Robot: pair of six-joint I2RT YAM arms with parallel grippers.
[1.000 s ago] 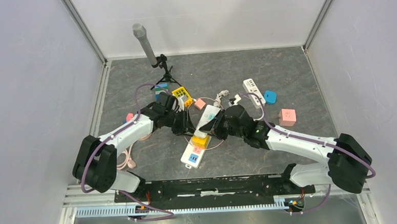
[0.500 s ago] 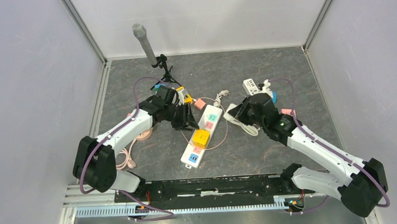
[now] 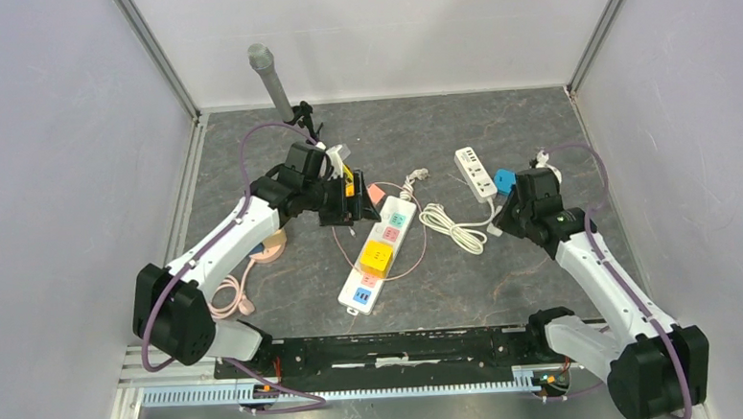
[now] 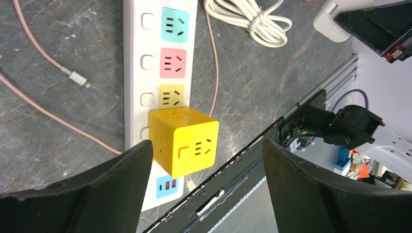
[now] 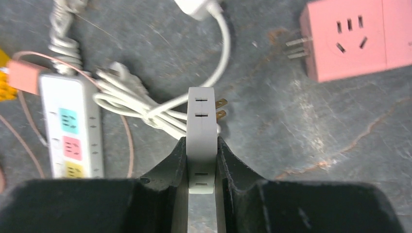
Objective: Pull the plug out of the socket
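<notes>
Pinching the white plug [image 5: 200,111] flat between both fingers: right pincer [image 5: 201,145] is pressed onto its sides. The plug's body runs straight out past the fingertips. Two brass prongs are bare and stick out sideways, with nothing on them.

The plug is off the white power strip [image 5: 73,126] and well apart from it. In the right wrist view the strip sits at the far left, with the coiled white cable [image 5: 145,107] between strip and plug. The pink cube socket [image 5: 354,41] lies upper right, its own pins pointing toward the plug and not touching it.

In the top view the right pincer [image 3: 541,167] is on the right side of the surface [image 3: 535,114], just beside the blue cube [image 3: 505,179] and near the short white strip [image 3: 474,170].

Left pincer [image 4: 206,150] is spread wide, with nothing between the fingers. It hangs over the long strip [image 4: 145,63]. The yellow cube adapter [image 4: 183,141] is seated on the strip and shows in the gap between the fingers, touching neither. The teal, pink and yellow outlets above the cube are unoccupied. A pink cable [image 4: 29,97] trails along the strip's left side.

From above, the left pincer [image 3: 348,196] is beside the strip's far end.
</notes>
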